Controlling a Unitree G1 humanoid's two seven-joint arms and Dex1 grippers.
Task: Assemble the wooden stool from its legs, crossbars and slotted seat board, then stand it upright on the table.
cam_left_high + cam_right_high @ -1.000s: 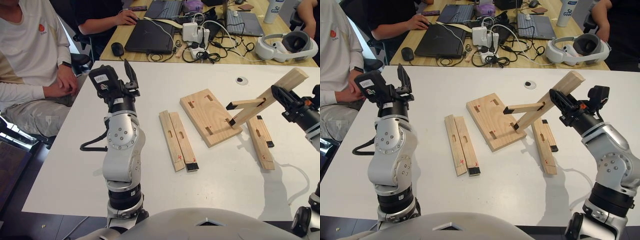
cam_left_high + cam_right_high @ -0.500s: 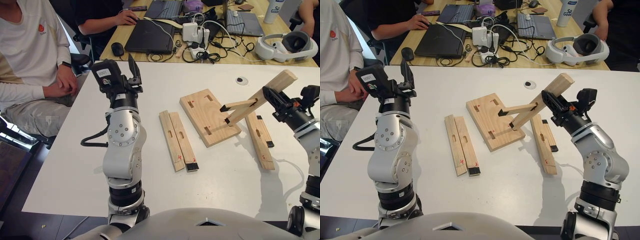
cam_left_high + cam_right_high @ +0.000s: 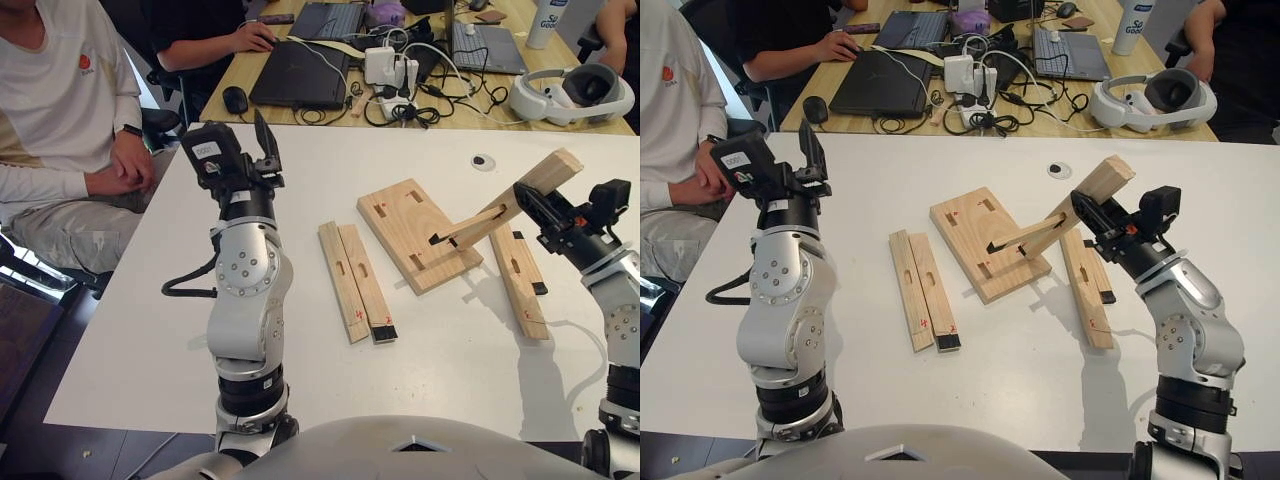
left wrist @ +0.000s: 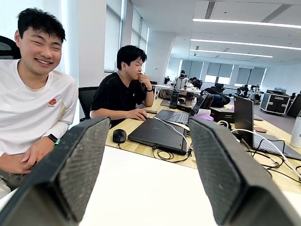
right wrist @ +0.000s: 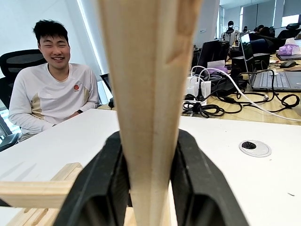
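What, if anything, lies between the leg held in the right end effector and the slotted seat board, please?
Nothing visible does. The leg, clamped in the right end effector, slants with its crossbar over the seat board; loose legs lie beside it.

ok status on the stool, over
Left gripper open, empty, raised. Right gripper shut on leg with crossbar, tilted over seat board. Loose pieces flat either side, nothing blocking.

leg — both ends cut off at the edges | crossbar — far end cut off
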